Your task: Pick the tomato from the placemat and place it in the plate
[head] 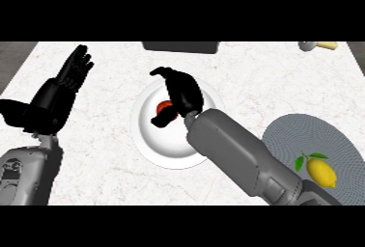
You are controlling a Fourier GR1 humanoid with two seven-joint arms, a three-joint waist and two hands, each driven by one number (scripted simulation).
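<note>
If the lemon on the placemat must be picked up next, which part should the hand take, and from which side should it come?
Probably across the lemon's narrow middle, coming from above. It lies flat on the grey placemat with its long axis running near to far, so fingers would close over its left and right sides. Its leaves sit at the far end; avoid them. The right hand is nearest.

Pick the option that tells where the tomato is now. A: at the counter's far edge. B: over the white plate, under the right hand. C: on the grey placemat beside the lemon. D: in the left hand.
B: the tomato shows red over the white plate, under the right hand.
</note>
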